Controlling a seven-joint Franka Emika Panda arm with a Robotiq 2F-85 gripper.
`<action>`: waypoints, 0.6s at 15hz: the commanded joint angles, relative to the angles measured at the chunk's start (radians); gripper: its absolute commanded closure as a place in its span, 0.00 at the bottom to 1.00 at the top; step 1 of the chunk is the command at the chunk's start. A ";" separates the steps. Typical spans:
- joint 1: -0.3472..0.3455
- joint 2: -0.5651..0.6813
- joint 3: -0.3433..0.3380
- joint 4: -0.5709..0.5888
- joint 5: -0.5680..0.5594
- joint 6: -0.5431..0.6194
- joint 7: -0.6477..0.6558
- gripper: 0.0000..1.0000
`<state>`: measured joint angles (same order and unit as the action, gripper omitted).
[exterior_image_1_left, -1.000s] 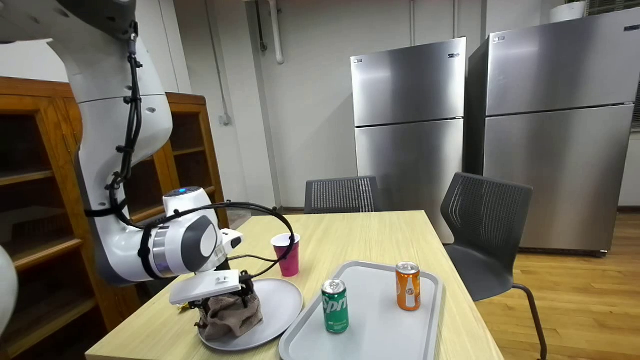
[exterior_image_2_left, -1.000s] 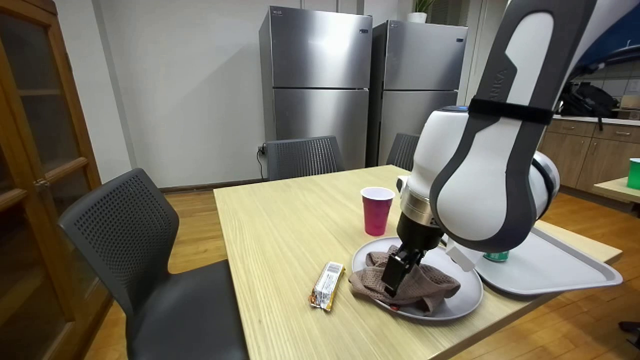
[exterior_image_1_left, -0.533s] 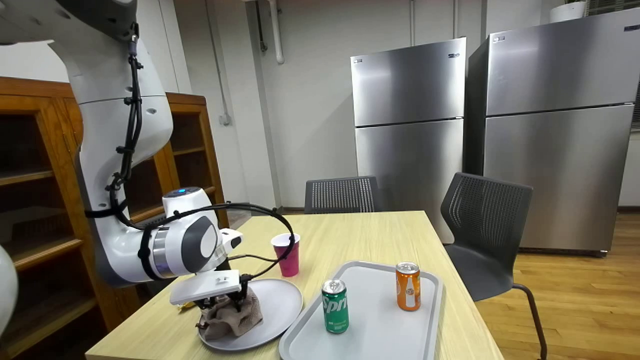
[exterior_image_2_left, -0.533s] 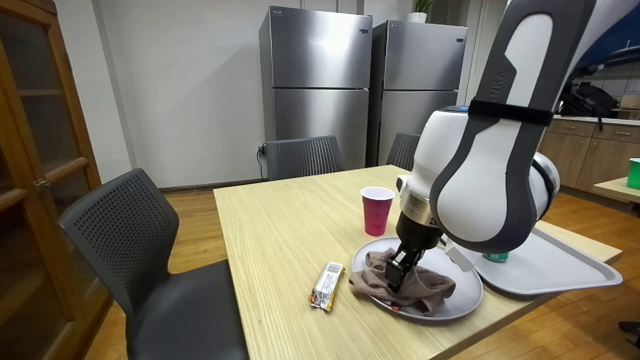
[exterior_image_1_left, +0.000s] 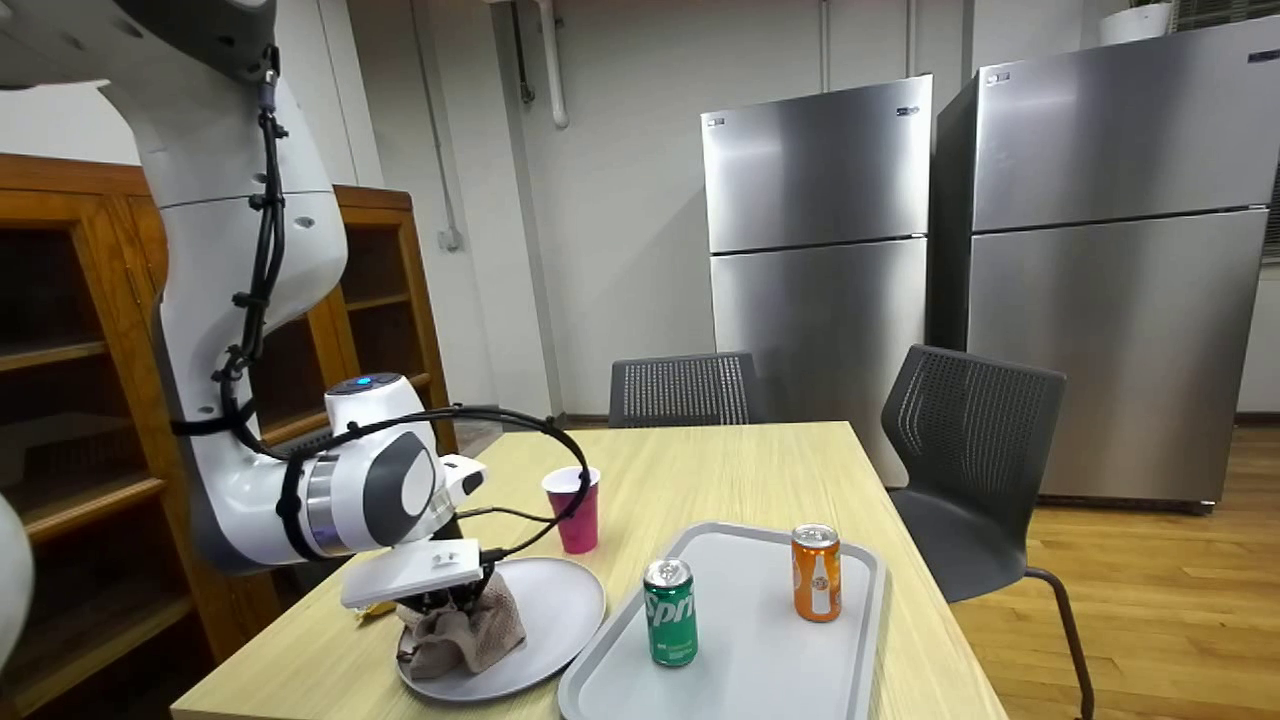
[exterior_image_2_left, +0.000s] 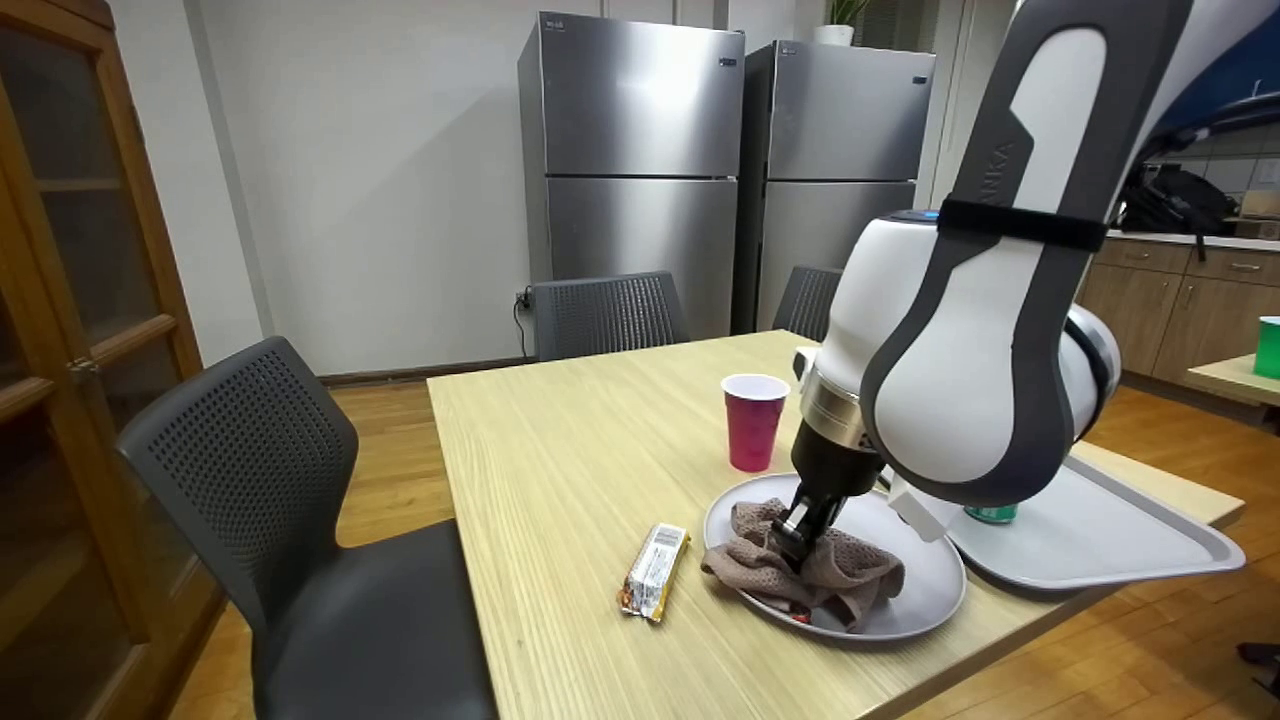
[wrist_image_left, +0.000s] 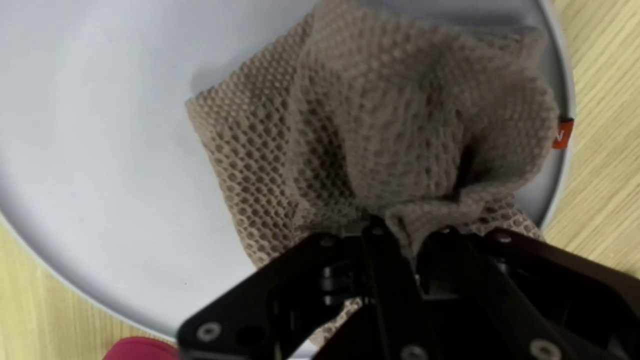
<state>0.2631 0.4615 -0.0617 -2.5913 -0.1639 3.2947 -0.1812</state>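
Observation:
A crumpled brown waffle-knit cloth (wrist_image_left: 400, 125) lies bunched on a round grey plate (wrist_image_left: 110, 175); a small red tag (wrist_image_left: 563, 134) sticks out at the plate's rim. My gripper (wrist_image_left: 411, 235) points down into the cloth, its jaws drawn together with a fold pinched between them. In both exterior views the gripper (exterior_image_2_left: 795, 545) is low over the plate, and the cloth (exterior_image_2_left: 860, 575) still rests there, bunched around the fingers. The very tips are buried in the fabric and hidden.
A magenta cup (exterior_image_2_left: 753, 422) stands just behind the plate, and a wrapped snack bar (exterior_image_2_left: 655, 572) lies beside it. A grey tray (exterior_image_1_left: 770, 660) adjoins the plate, bearing a green Sprite can (exterior_image_1_left: 670, 615) and an orange can (exterior_image_1_left: 816, 575). Chairs surround the table.
The jaws have gone from wide apart to nearly together, gathering the cloth between them. Its outer edges have drawn inward slightly. The arm has stayed almost in place.

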 joint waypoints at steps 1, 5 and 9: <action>-0.070 -0.035 0.054 -0.027 -0.012 0.018 -0.004 0.97; -0.174 -0.091 0.139 -0.058 -0.030 0.023 -0.002 0.97; -0.328 -0.150 0.279 -0.089 -0.063 0.030 0.009 0.97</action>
<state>0.0607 0.3946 0.1103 -2.6211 -0.1775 3.3116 -0.1812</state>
